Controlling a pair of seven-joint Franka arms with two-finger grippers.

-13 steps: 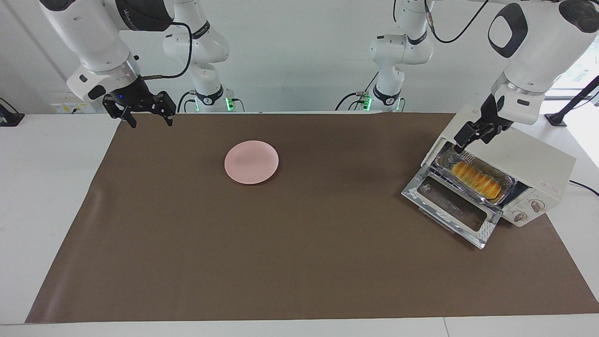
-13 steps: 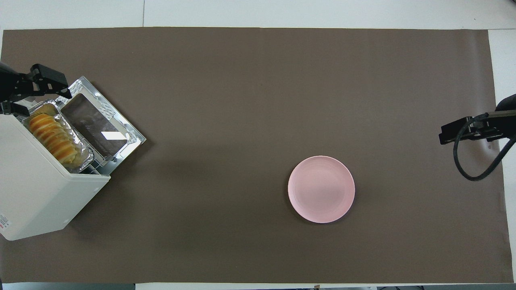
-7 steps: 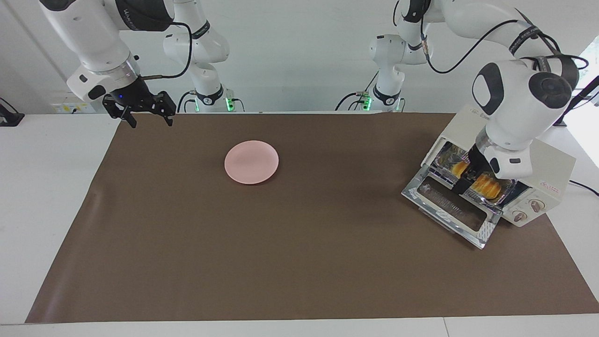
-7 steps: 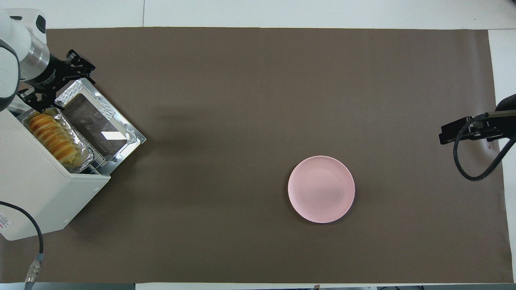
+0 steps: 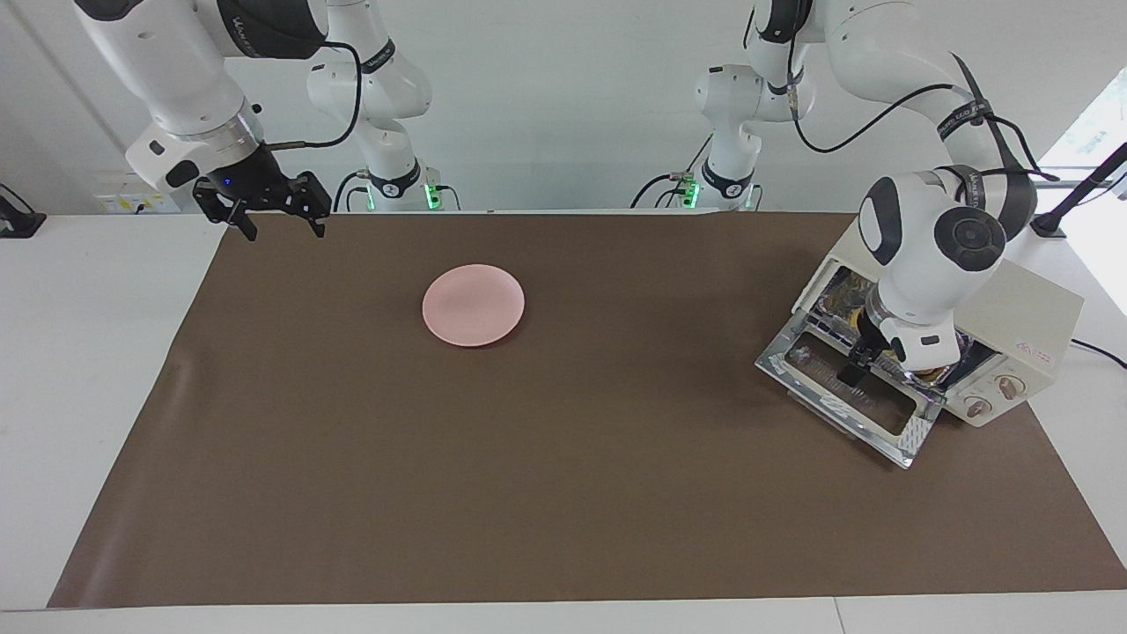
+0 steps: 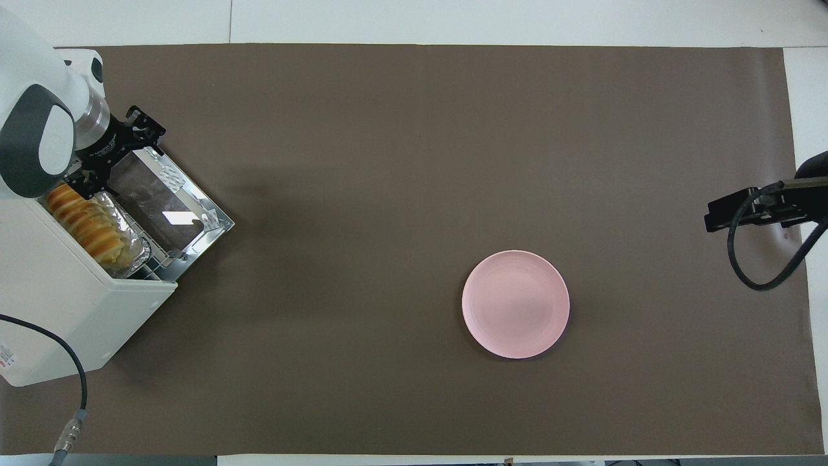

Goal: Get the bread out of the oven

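The cream-white oven (image 5: 1026, 304) stands at the left arm's end of the table, its glass door (image 5: 841, 387) dropped open. In the overhead view the oven (image 6: 58, 304) holds the golden ridged bread (image 6: 84, 223) in a foil tray (image 6: 134, 244) at its mouth. My left gripper (image 5: 861, 370) is low over the door's hinge edge, right at the oven's opening. In the overhead view it (image 6: 96, 183) is by the bread's end farther from the robots. The wrist hides most of the bread in the facing view. My right gripper (image 5: 280, 220) waits open and empty above the mat's end.
A pink plate (image 5: 473, 305) lies on the brown mat (image 5: 563, 493) toward the right arm's end; it also shows in the overhead view (image 6: 515, 304). The open door (image 6: 165, 207) juts out onto the mat. A black cable trails beside the oven.
My left arm has swung down from above the oven's top to the oven's opening, now low over the open door by the bread. The right arm has not moved.
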